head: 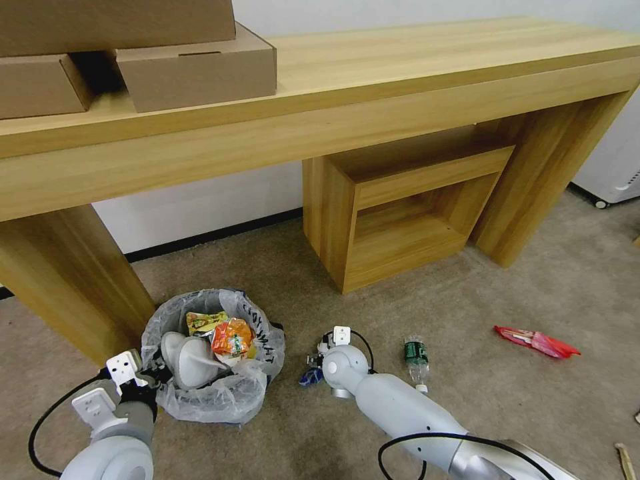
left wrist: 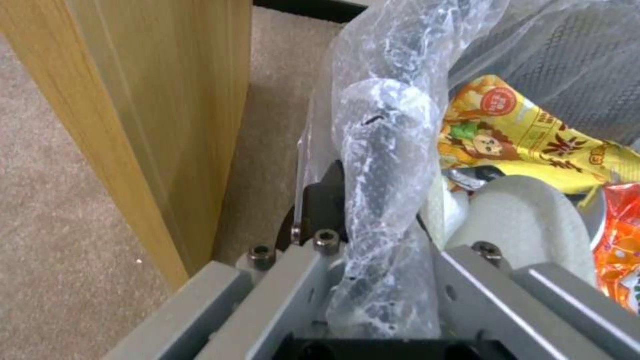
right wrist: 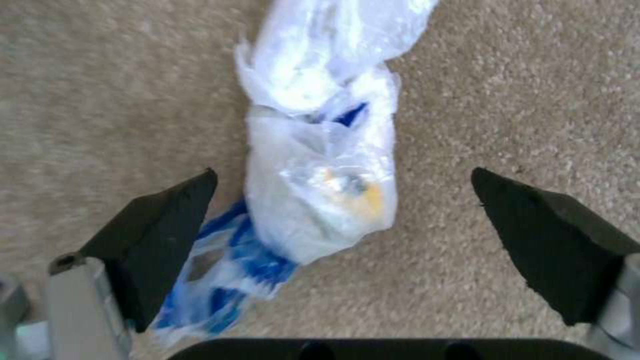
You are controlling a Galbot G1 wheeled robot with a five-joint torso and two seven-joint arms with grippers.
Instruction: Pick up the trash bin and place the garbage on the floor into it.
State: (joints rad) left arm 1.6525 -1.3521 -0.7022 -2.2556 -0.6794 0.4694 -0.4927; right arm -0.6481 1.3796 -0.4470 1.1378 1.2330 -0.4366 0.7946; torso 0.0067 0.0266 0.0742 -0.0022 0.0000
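So the left gripper (left wrist: 373, 235) is clamped on the bag-wrapped rim of the trash bin (head: 212, 360), which sits on the beige carpet (head: 520, 400) right by the wooden table leg (head: 67, 280). Just past its fingers, inside the bin, there's a white slipper (left wrist: 520, 220), an orange wrapper (head: 232, 337) and a yellow snack packet (left wrist: 527, 135). The right gripper (right wrist: 343, 220) hangs low over the carpet, fingers spread wide, straddling a crumpled blue-and-white plastic wrapper (right wrist: 320, 200) without touching it. Off to its right lies a small green-label bottle (head: 417, 360), and well beyond that a red wrapper (head: 537, 341).
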